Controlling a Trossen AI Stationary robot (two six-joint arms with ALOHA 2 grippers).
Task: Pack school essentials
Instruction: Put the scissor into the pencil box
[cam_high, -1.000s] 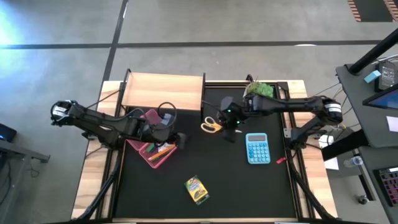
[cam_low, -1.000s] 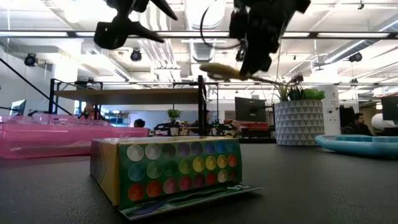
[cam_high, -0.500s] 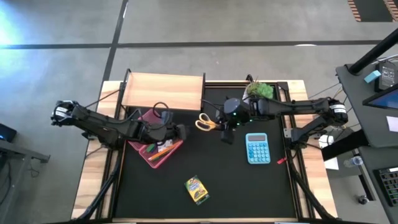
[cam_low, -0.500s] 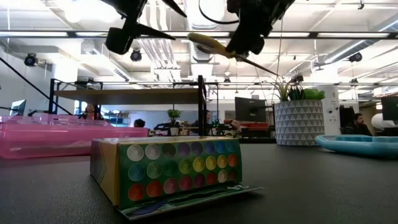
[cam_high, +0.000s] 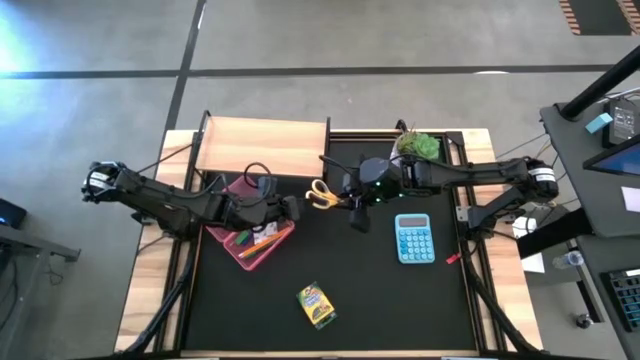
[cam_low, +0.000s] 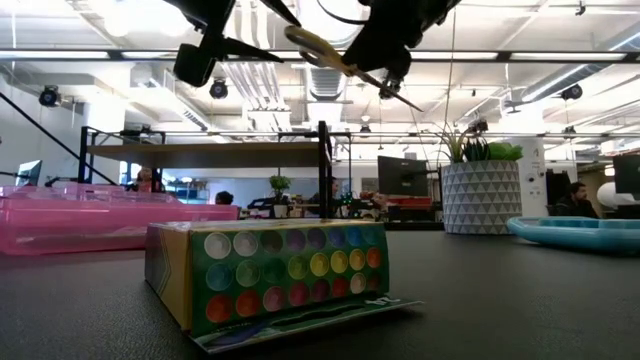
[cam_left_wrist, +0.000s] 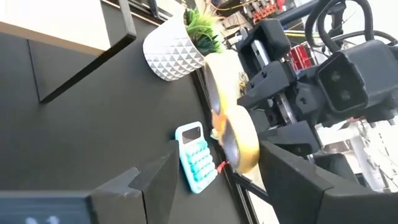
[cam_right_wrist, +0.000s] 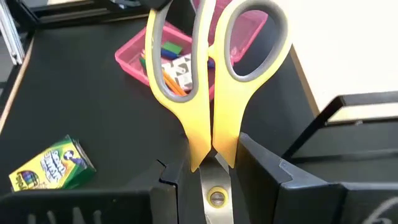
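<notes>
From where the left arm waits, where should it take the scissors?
By the yellow handle loops of the scissors, coming from the pink tray side. The right end effector is clamped at the pivot, so the loops jut free toward the left end effector.

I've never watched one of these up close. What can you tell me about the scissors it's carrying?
The scissors have yellow handles with grey-lined finger loops and metal blades joined by a round pivot. They are closed, held off the table by the right gripper, clamped at the blades, handles pointing toward the pink tray and the left gripper.

I count one pair of scissors (cam_high: 322, 195), one crayon box (cam_high: 315, 304) and one calculator (cam_high: 413, 238). I also see one pink tray (cam_high: 251, 237) and one potted plant (cam_high: 417, 147).
</notes>
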